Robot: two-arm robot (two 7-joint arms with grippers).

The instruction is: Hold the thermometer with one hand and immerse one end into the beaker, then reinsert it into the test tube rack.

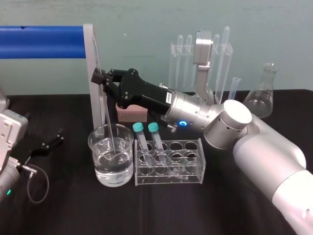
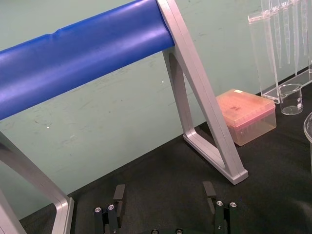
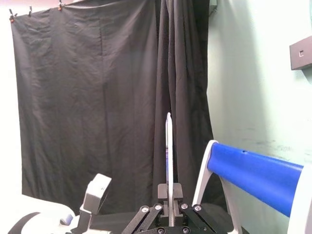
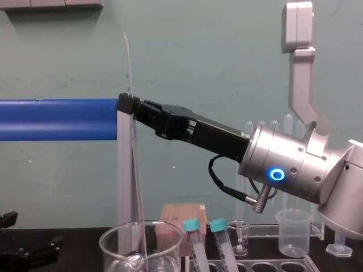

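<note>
two teal-capped tubes point(image 1: 139, 128) are leaning in the left-end holes of the rack point(image 1: 188, 164); can't tell what is inside them. rack is sitting on the black table point(image 1: 73, 210), just right of the beaker point(image 1: 94, 154). beaker is holding clear water point(image 1: 115, 171), partly filling it.

thermometer point(image 1: 108, 115) is standing nearly upright and tilting a little. its lower end is sitting down inside the beaker and its top is sticking well above the right gripper point(image 1: 100, 78). can't tell if the tip is under the water surface. dark marks on the thermometer are too small for reading.

right gripper is reaching in from the right, above the beaker. its jaws are clamping the thermometer partway up, pressed right against the glass, and a blue ring is glowing on its wrist.

left gripper point(image 2: 164, 194) is lying low at the table's left side, well apart from the beaker, jaws gaping wide and gripping nothing.

pink box point(image 1: 131, 113) is sitting behind the beaker. pipette stand point(image 2: 263, 58) is carrying pipettes at the back, with a small plastic beaker point(image 4: 294, 232) sitting beside it. flask point(image 1: 261, 95) is standing at far right.
</note>
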